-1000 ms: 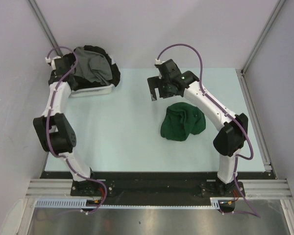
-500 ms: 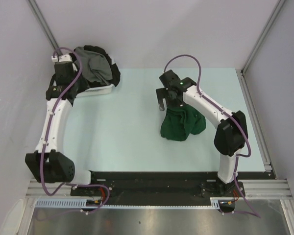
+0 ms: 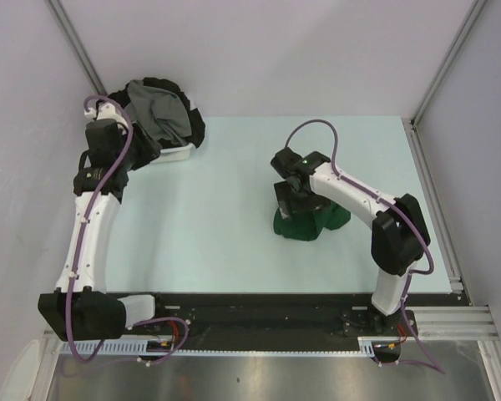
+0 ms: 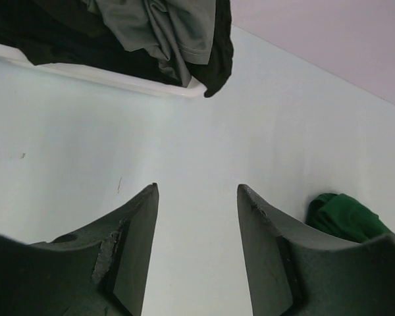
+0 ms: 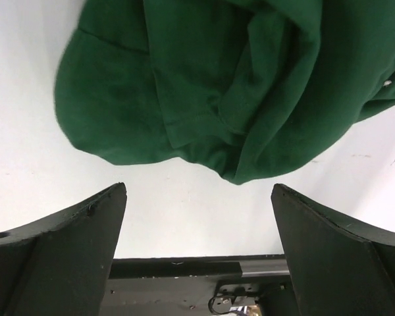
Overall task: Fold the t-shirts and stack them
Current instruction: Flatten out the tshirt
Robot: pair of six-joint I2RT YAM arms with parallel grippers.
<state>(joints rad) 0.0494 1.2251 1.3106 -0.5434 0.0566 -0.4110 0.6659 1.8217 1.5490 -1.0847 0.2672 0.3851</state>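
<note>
Both arms have shifted. The right gripper (image 3: 290,199) has dropped from the table's middle onto the green shirt (image 3: 324,217), and the left gripper (image 4: 196,191) has drawn back from the basket (image 3: 174,154) as its elbow sank toward the near edge.

One basket sits at the far left corner of the table (image 3: 217,209). It is white, hard plastic with a smooth rounded rim. It holds a heap of cloth: one grey shirt (image 3: 159,117) on top, creased and draped, over black shirts (image 3: 197,130) that spill over the rim on the right. How many black ones there are cannot be told from the heap.

One green shirt lies loose on the table, right of centre, well apart from the basket. It is a crumpled mound of soft matte cotton with rounded folds and a stitched hem showing in the right wrist view.

Two grippers, each with two dark wedge-shaped fingers. The right jaws stand wide apart just above the near edge of the green shirt, clamping nothing. The left jaws are partly apart with only bare pale table between them, just beside the basket's near side.
</note>
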